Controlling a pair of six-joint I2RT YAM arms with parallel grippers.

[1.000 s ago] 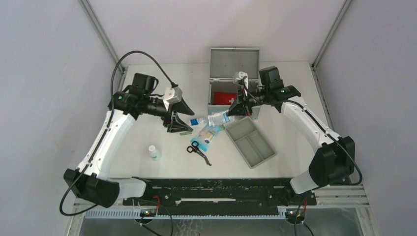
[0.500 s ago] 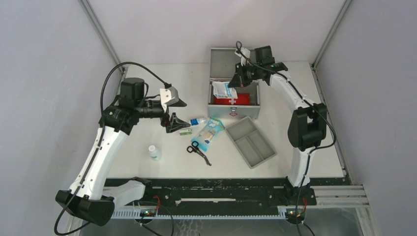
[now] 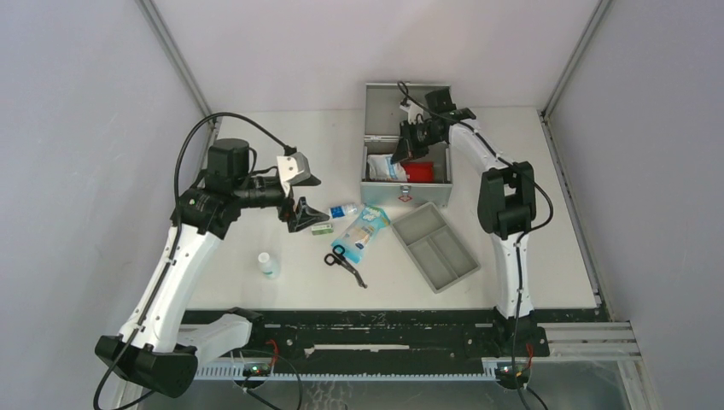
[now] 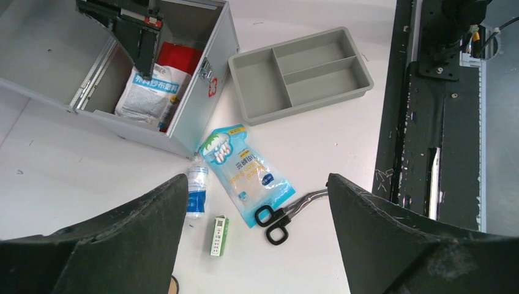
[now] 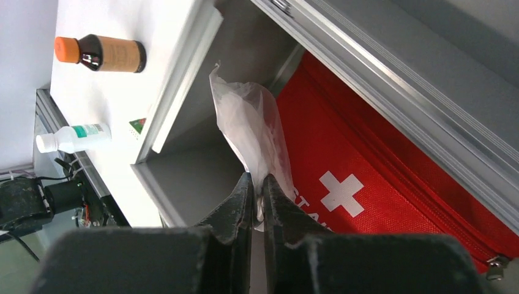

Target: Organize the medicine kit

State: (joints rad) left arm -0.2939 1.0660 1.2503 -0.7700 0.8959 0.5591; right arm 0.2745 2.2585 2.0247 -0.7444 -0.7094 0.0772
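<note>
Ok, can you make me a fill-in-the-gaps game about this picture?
The pouch in the medicine kit is ____ with a white cross.
The right gripper is shut on a ____ packet.
On the left gripper the jaws stand ____.
The scissors have ____ handles.
Missing words: red, white, open, black.

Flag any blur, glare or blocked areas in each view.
Top view: even soft light, faint shadows, sharp, no glare. Left wrist: scissors sharp, its own dark open jaws block both lower corners. Right wrist: dark jaws fill the bottom, slightly soft; red pouch and plastic bag sharp; scene appears rotated.
</note>
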